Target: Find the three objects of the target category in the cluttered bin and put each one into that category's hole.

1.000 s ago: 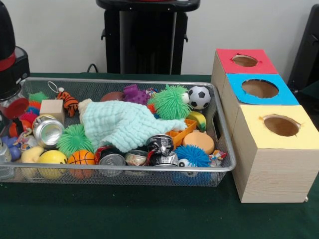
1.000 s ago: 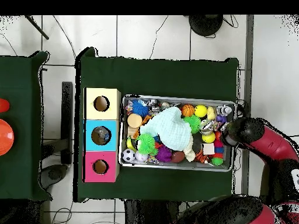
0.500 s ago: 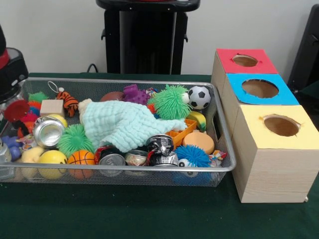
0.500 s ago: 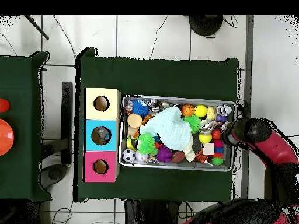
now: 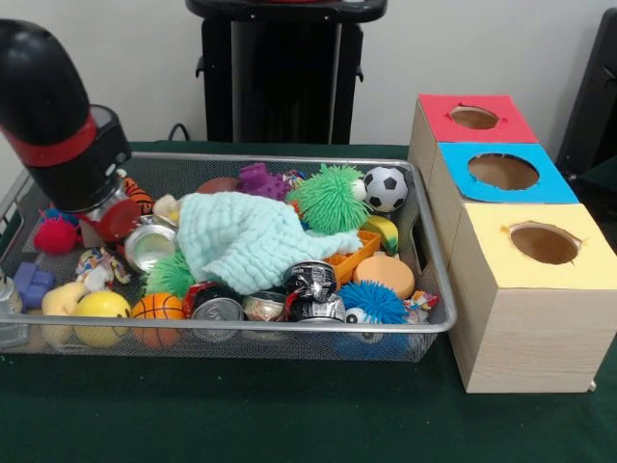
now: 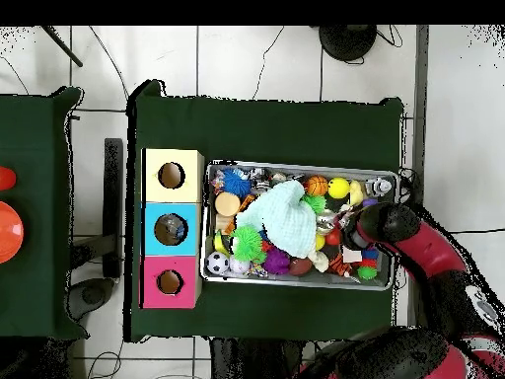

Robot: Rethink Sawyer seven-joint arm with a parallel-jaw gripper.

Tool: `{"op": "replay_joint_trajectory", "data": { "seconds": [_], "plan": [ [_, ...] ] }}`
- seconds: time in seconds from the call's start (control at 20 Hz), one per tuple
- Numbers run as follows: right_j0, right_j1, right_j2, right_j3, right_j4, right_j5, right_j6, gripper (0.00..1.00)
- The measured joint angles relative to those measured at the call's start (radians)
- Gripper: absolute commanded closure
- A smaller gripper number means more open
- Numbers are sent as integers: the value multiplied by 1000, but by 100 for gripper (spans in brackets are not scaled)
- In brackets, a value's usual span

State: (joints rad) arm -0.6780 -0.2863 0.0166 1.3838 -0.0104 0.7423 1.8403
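Gripper (image 5: 114,214) sits low in the wire mesh bin (image 5: 429,253), jaws hidden, can't tell. Crushed silver can (image 5: 149,246) right beside: nudge gently.

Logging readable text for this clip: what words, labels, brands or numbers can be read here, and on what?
None can be read.
Cans at the bin's front edge: printing shows, too blurred to read.
Red, blue and yellow boxes: no lettering.

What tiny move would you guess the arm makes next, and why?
Probably a slight lift. The arm's end sits low among the toys at the bin end, against a silver can beside the mint cloth; whether it grips anything can't be seen.
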Motion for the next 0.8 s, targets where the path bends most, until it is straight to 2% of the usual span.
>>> {"op": "replay_joint_trajectory", "data": {
  "seconds": [0.3,0.8],
  "plan": [
    [55,-47,-3,57,5,-1,0,0],
    [61,-81,-3,117,17,-45,0,0]
  ]
}}
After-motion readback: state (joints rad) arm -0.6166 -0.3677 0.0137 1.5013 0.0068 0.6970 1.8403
